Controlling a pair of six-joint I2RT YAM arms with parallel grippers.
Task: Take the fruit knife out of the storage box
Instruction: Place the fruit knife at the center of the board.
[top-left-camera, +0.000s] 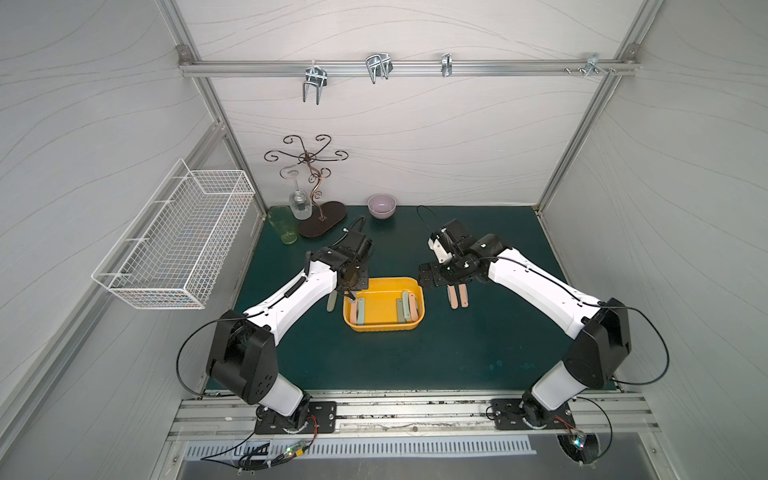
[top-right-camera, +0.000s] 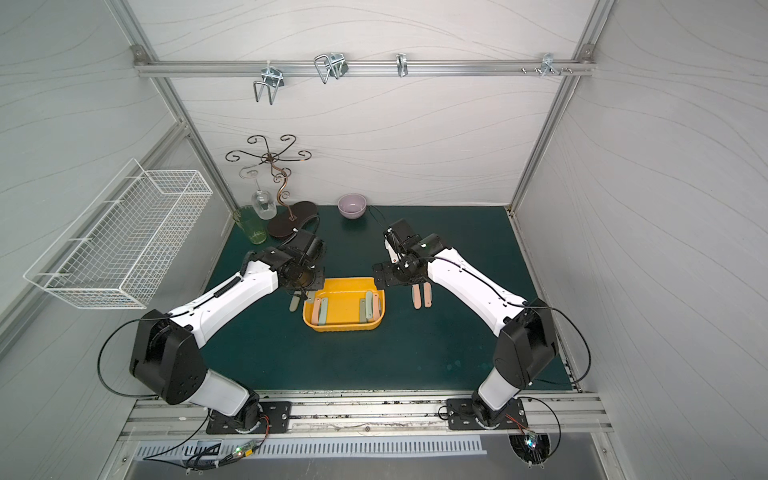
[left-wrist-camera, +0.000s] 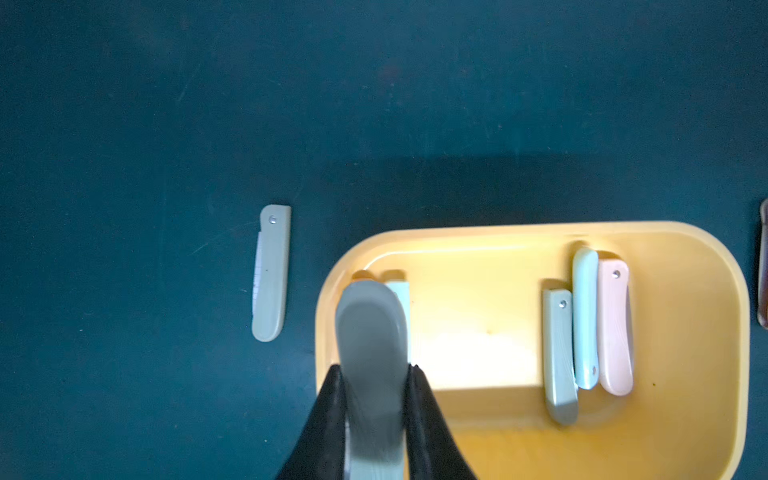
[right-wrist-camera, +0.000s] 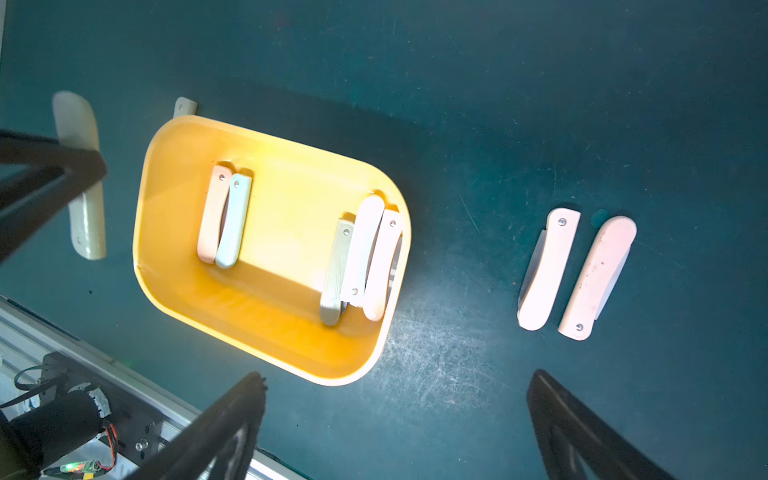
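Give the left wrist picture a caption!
Left gripper clamps a grey fruit knife by the yellow storage box; a second knife lies outside.

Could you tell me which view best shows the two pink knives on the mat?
Right wrist view: both pink knives whole, unobstructed. In both top views the right gripper hides their far ends; left wrist catches a sliver.

Blurred grey knife (left-wrist-camera: 371, 332), partly beyond the edge

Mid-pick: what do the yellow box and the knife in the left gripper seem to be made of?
The storage box: probably moulded plastic, smooth and semi-glossy; light glares off its floor, and corners are rounded. The fruit knife in the left gripper: handle looks like matte grey-green plastic, though it is blurred here.
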